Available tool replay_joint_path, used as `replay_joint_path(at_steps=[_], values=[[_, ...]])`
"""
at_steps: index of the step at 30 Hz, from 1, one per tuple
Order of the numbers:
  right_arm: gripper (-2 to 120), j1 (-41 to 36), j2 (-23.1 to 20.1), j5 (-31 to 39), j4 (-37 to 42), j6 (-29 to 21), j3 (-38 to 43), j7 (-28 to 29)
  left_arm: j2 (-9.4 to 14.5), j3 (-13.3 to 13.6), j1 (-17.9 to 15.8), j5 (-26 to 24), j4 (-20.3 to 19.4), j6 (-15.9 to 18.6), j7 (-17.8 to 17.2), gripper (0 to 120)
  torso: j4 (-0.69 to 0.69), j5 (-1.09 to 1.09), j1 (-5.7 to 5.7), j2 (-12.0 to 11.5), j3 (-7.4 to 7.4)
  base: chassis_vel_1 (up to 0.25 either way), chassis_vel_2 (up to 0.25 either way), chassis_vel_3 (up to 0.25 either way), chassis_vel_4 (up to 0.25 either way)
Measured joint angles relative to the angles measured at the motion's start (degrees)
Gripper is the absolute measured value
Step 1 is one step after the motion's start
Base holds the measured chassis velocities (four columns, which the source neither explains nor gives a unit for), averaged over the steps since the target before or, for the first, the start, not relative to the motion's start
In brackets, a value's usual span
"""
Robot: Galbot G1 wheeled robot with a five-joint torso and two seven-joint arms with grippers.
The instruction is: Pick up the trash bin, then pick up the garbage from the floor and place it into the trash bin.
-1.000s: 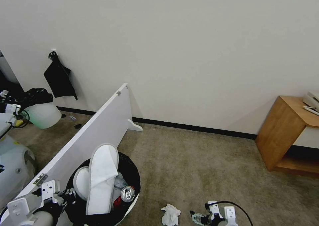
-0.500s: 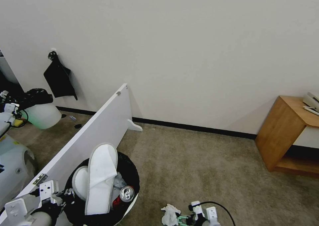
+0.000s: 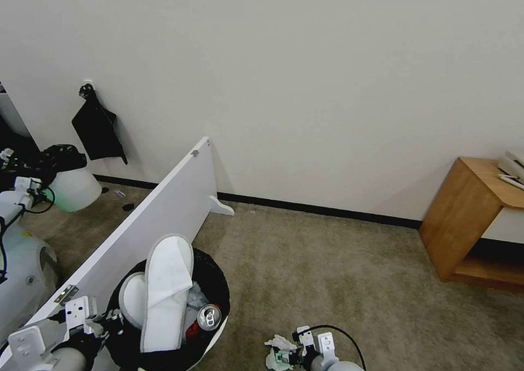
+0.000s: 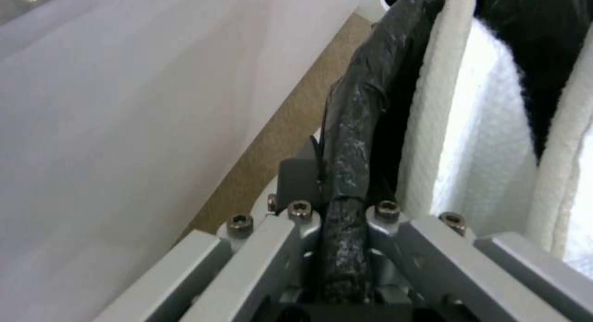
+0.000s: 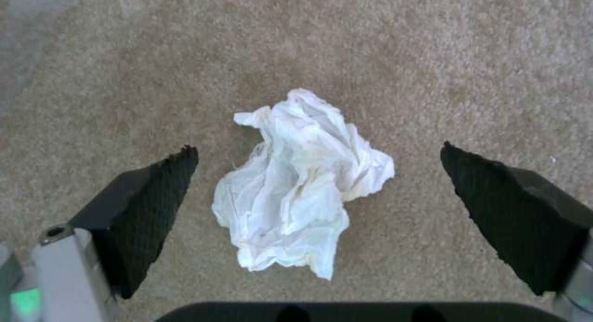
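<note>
On the beige carpet (image 3: 327, 273) just to the right of the trash bin (image 3: 215, 335), a crumpled white tissue (image 3: 277, 349) lies with the right gripper (image 3: 285, 355) down at it. In the right wrist view that gripper (image 5: 318, 211) stands wide open, its black ridged pads (image 5: 154, 206) set on either side of the tissue (image 5: 299, 206) and touching nothing; the paper sits on the carpet (image 5: 432, 58) between them, nearer one pad than the other. The trash bin is a small round white one lined with a crinkly black bag, and the left gripper (image 3: 106, 323) holds it by the near rim on the side away from the tissue. The left wrist view shows this gripper (image 4: 343, 220) closed tight on the bag-wrapped rim (image 4: 355, 127), with a white slipper (image 4: 469, 141) pressed just inside it. Inside the bin a long white slipper (image 3: 166, 289) stands upright and leans over a second slipper (image 3: 131, 300), and a red can (image 3: 206, 319) lies beside them with its silver top and pull tab facing up; no writing on it can be read. A white board (image 3: 158, 223) leans behind the bin, running back to the wall. No brand or label is legible anywhere in these views.
</note>
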Motion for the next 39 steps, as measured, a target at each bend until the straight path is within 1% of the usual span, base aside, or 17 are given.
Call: replay_joint_path(at_steps=[2, 9, 31, 33, 34, 36, 37, 38, 39], values=[[100, 0.30, 0.40, 0.76, -0.12, -0.79, -0.19, 0.96, 0.04, -0.09, 0.11, -0.06, -0.12, 0.00, 0.01, 2, 0.00, 0.00, 0.00, 0.00, 0.00, 0.000, 0.000, 0.000, 0.000], [100, 0.45, 0.55, 2.17, -0.88, -1.42, -0.15, 1.34, 0.16, -0.26, 0.21, -0.16, -0.30, 0.00, 0.01, 2, 0.00, 0.00, 0.00, 0.00, 0.00, 0.000, 0.000, 0.000, 0.000], [99, 3.78, 2.00, 6.47, -5.64, -2.58, -0.11, -0.32, -0.10, -0.44, 0.35, -0.22, -0.69, -0.03, 0.04, 2, 0.00, 0.00, 0.00, 0.00, 0.00, 0.000, 0.000, 0.000, 0.000], [91, 4.06, 2.28, 7.19, -6.52, -2.70, 0.30, -0.90, -0.10, -0.44, 0.38, -0.26, -0.74, -0.04, 0.04, 2, 0.00, 0.00, 0.00, 0.00, 0.00, 0.000, 0.000, 0.000, 0.000], [91, 4.06, 2.28, 7.19, -6.52, -2.70, 0.30, -0.90, -0.10, -0.44, 0.38, -0.26, -0.74, -0.04, 0.04, 2, 0.00, 0.00, 0.00, 0.00, 0.00, 0.000, 0.000, 0.000, 0.000], [84, 4.25, 2.39, 7.39, -7.20, -2.73, 0.66, -1.42, -0.09, -0.50, 0.42, -0.30, -0.77, -0.04, 0.04, 2, 0.00, 0.00, 0.00, 0.00, 0.00, 0.000, 0.000, 0.000, 0.000], [84, 4.25, 2.39, 7.39, -7.20, -2.73, 0.66, -1.42, -0.09, -0.50, 0.42, -0.30, -0.77, -0.04, 0.04, 2, 0.00, 0.00, 0.00, 0.00, 0.00, 0.000, 0.000, 0.000, 0.000], [77, 4.32, 2.39, 7.38, -7.47, -2.73, 0.74, -1.66, -0.07, -0.51, 0.42, -0.34, -0.78, -0.04, 0.04, 2, 0.00, 0.00, 0.00, 0.00, 0.00, 0.000, 0.000, 0.000, 0.000], [73, 4.38, 2.39, 7.38, -7.66, -2.73, 0.78, -1.74, -0.05, -0.51, 0.42, -0.36, -0.78, -0.04, 0.04, 2, 0.00, 0.00, 0.00, 0.00, -0.01, 0.000, 0.000, 0.000, 0.000]])
